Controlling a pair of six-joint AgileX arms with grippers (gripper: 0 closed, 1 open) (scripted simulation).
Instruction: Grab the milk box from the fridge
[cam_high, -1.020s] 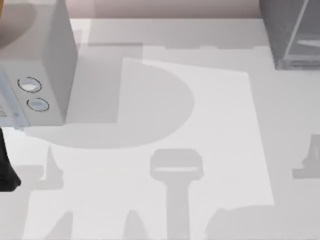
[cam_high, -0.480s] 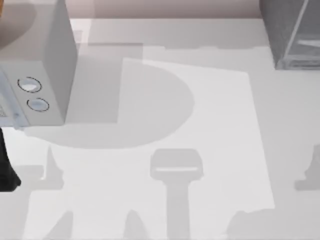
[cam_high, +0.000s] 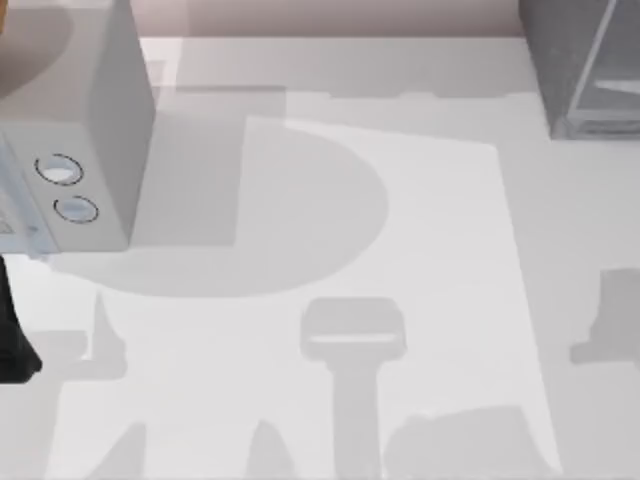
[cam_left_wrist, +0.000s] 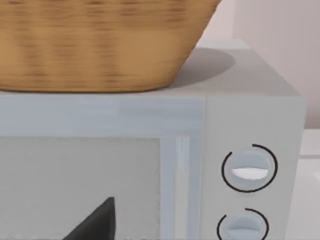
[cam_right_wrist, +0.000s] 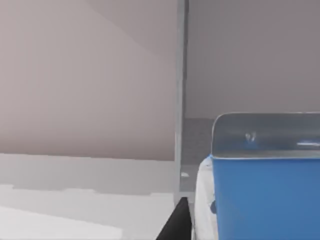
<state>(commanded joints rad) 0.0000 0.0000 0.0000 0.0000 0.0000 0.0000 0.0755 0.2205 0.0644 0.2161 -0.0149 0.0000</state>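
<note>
Fingers of neither arm reveal their state: one dark fingertip (cam_right_wrist: 176, 222) of the right arm sits just beside the small blue and white milk box (cam_right_wrist: 265, 197), in front of the large dark grey fridge (cam_high: 585, 65); another (cam_left_wrist: 95, 222) faces the light grey two-dial box (cam_high: 70, 150), under a woven basket (cam_left_wrist: 100, 45).

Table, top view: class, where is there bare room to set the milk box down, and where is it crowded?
Bare room: the table's wide middle, between the microwave at far left and the fridge at far right, and all along the near edge. Crowded: those two far corners.
</note>
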